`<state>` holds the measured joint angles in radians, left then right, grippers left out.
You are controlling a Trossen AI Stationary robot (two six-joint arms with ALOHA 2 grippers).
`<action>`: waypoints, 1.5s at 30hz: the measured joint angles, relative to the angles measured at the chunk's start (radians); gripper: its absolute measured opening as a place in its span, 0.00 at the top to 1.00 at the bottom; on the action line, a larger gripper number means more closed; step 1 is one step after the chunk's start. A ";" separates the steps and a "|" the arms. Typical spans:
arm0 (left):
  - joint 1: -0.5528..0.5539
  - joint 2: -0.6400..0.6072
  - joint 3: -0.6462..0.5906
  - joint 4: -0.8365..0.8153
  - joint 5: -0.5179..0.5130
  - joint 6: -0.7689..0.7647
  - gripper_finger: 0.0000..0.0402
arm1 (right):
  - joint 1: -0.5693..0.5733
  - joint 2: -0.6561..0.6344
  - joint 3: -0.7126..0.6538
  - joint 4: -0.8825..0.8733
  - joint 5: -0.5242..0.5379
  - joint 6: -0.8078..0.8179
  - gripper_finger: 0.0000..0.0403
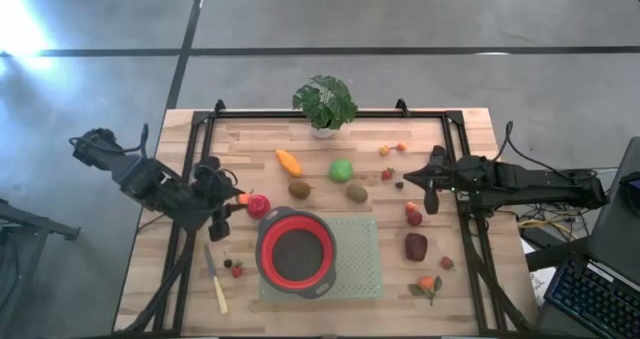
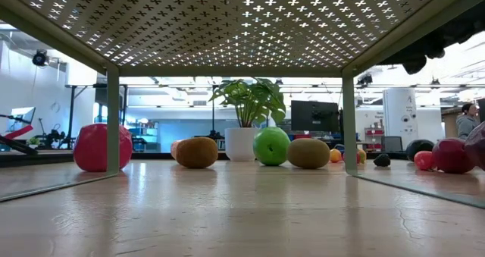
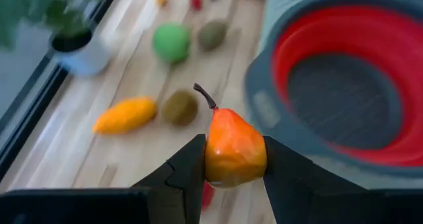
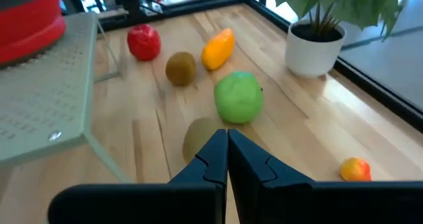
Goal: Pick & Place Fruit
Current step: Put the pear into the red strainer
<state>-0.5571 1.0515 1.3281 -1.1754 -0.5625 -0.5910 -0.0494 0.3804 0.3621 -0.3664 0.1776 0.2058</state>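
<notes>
Orange-red little pear [image 3: 234,148] is pinched between the fingers of the left claw [image 3: 234,178], stem pointing up and away from the wrist, so that piece is already off the table [image 1: 470,289]. What the drop turns on, I'd say: the red collapsible bowl [image 1: 296,251] on its green rack [image 1: 365,254] sits just to the right of that claw in the high view, close by, with the red apple [image 1: 258,205] in between. Short sideways carry over the rim and let go, basically.

Right claw [image 1: 432,191] is pressed fully shut with nothing in it, parked over on the table's right side near the small red bits, so the left arm is clearly the nearer one to the bowl.

View differences: overhead barely shows the pear, just a speck of orange at the claw, while the left wrist view shows the grip plainly. Low view misses the left claw but shows the green ball [image 2: 271,146] and kiwis [image 2: 196,152] resting on the wood
</notes>
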 joint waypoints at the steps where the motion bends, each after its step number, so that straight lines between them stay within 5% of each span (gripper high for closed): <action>1: 0.000 0.000 -0.002 0.037 0.004 0.035 0.67 | 0.002 -0.025 -0.012 0.000 -0.001 0.000 0.98; 20: 0.004 0.198 0.092 0.128 0.056 0.245 0.67 | 0.050 -0.276 -0.184 0.087 -0.002 -0.033 0.98; 34: 0.008 0.363 0.246 0.129 0.074 0.366 0.67 | 0.050 -0.318 -0.210 0.093 0.012 -0.105 0.98; 45: 0.035 0.422 0.256 0.136 0.075 0.380 0.65 | 0.049 -0.318 -0.210 0.089 0.013 -0.088 0.98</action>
<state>-0.5225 1.4736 1.5837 -1.0393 -0.4877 -0.2108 -0.0002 0.0620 0.1524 -0.2771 0.1905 0.1181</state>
